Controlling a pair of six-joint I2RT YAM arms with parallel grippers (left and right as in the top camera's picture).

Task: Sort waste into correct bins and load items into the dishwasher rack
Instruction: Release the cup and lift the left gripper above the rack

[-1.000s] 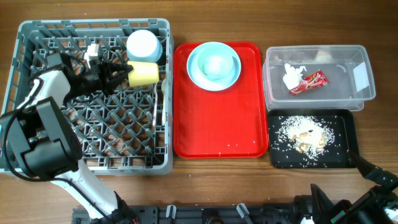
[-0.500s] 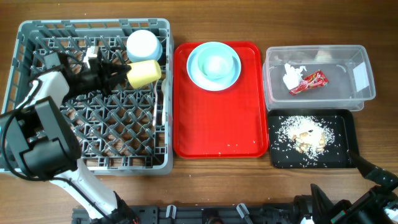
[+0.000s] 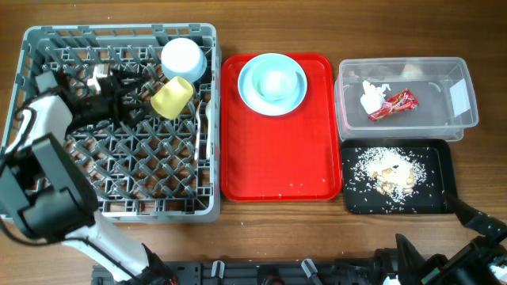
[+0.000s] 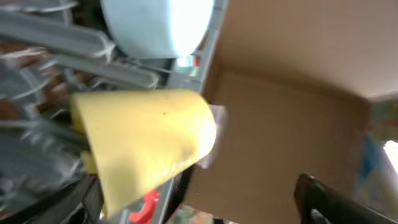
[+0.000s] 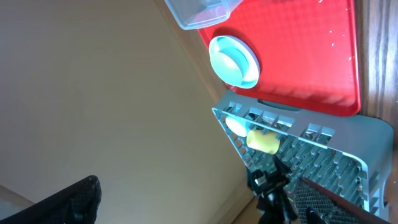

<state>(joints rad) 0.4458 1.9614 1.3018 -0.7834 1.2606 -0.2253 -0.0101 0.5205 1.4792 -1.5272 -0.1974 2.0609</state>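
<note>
One pale blue cup (image 3: 184,57) sits just beside the yellow cup (image 3: 173,97), which lies tilted on the dishwasher rack (image 3: 47,198) pegs. Left gripper (image 3: 139,91) is spread, apart from the cup. Right gripper (image 5: 199,208) is spread too and empty, its fingers mostly in view.

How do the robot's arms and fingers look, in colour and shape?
The left arm has a white rounded link between boxy black joints, with a thin dark cable alongside. Its fingers are black. The right arm shows only black parts.
</note>
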